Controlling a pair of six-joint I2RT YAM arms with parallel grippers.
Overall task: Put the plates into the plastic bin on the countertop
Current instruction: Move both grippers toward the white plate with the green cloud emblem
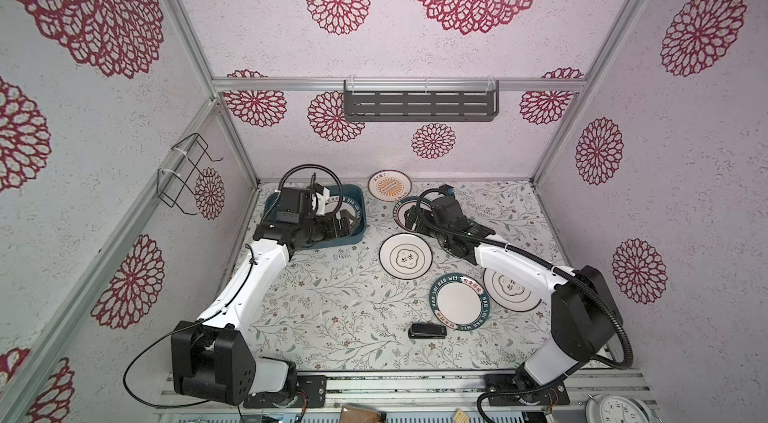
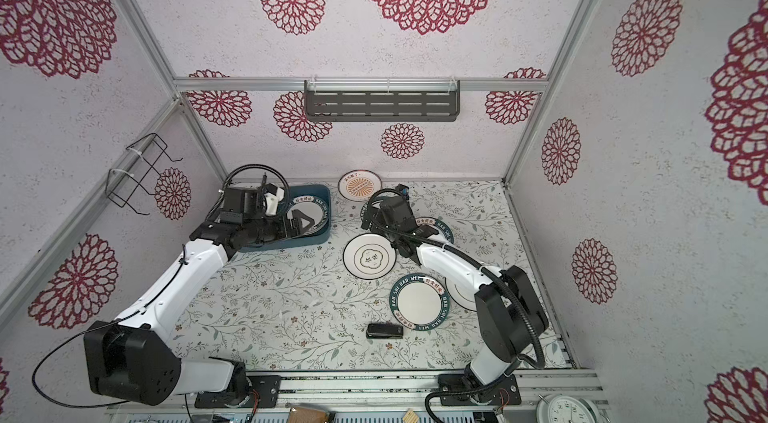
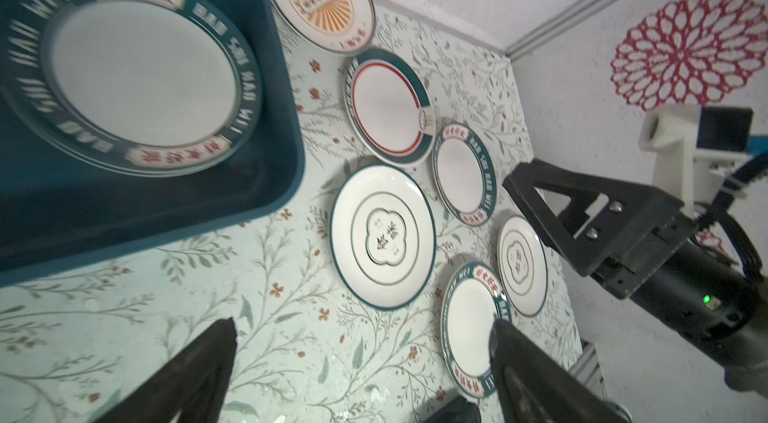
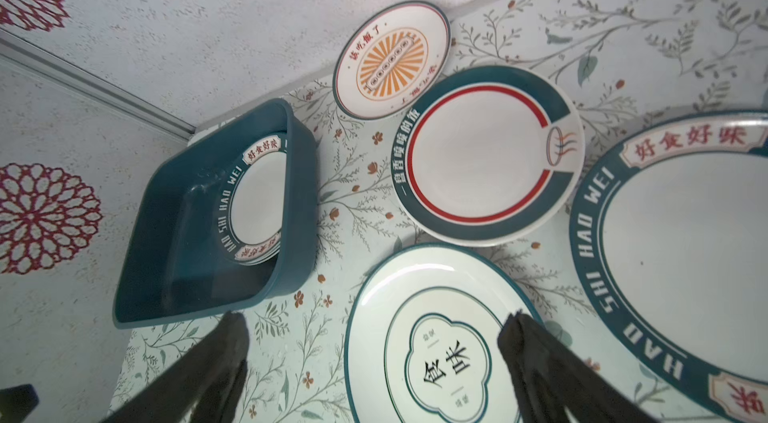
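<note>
The teal plastic bin [image 1: 360, 217] [image 4: 166, 234] stands at the countertop's [image 1: 332, 300] back left and holds teal lettered-rim plates [image 2: 309, 209] [image 3: 137, 80]. My left gripper [image 2: 301, 225] [image 3: 363, 323] hovers over the bin, open and empty. My right gripper [image 1: 409, 217] [image 4: 376, 317] is open and empty above a red-ringed plate [image 4: 486, 155] and a thin-ringed plate [image 1: 405, 255] [image 4: 436, 342]. An orange sunburst plate [image 1: 389, 186] lies by the back wall. Another lettered plate [image 1: 459, 302] lies nearer the front. My right arm partly covers two more plates, one thin-ringed [image 1: 511, 288] and one lettered [image 2: 442, 229].
A small black object [image 1: 427, 330] lies near the front beside the lettered plate. A grey slotted shelf [image 1: 419, 105] hangs on the back wall and a wire rack [image 1: 187, 175] on the left wall. A white clock face [image 1: 619, 408] sits off the front right corner.
</note>
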